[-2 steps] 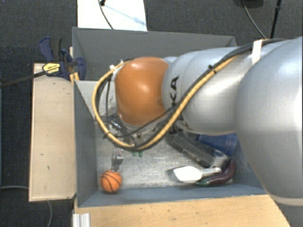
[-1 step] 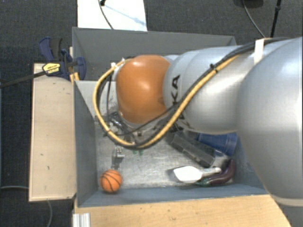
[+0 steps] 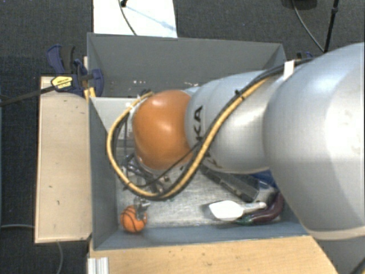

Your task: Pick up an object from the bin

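Note:
My gripper point(image 3: 144, 177) shows as dark metal parts under the arm's orange cover, low over the left part of the bin floor. A small orange ball with dark seams, like a basketball point(image 3: 134, 219), lies in the bin's front left corner, just below and in front of the gripper. Whether the gripper touches the ball is hidden. Nothing is visibly held.
A white spoon-shaped thing point(image 3: 227, 210) lies at the front right, next to a dark purple curved thing point(image 3: 275, 207). A long dark grey tool point(image 3: 235, 186) and a bit of blue point(image 3: 265, 181) lie under the arm. The arm covers most of the bin's middle and right.

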Motion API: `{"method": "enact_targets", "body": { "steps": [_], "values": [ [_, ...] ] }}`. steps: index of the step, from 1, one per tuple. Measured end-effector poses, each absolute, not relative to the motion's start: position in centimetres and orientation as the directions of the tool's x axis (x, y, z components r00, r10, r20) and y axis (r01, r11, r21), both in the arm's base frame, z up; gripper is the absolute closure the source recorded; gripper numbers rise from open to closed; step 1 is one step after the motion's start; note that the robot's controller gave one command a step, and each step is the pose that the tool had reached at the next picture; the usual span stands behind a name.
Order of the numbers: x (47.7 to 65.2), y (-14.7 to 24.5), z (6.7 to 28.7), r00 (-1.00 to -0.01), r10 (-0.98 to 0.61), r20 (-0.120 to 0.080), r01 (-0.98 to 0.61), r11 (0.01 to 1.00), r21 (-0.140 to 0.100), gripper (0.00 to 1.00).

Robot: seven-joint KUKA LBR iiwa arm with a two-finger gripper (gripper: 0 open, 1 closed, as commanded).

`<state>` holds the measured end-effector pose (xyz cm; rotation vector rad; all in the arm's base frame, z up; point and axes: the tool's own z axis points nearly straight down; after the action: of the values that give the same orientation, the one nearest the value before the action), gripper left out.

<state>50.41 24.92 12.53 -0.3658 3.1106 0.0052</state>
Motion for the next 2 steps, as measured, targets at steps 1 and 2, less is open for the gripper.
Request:
{"method": "enact_targets", "body": {
  "steps": [1,2],
  "values": [
    [49.7,25.1,10.5,-0.952,-0.306,-0.014,-0.306,0.952,0.0,0.0],
    [48.6,25.3,11.5,-0.87,-0.494,-0.007,-0.494,0.87,0.0,0.0]
  ]
}}
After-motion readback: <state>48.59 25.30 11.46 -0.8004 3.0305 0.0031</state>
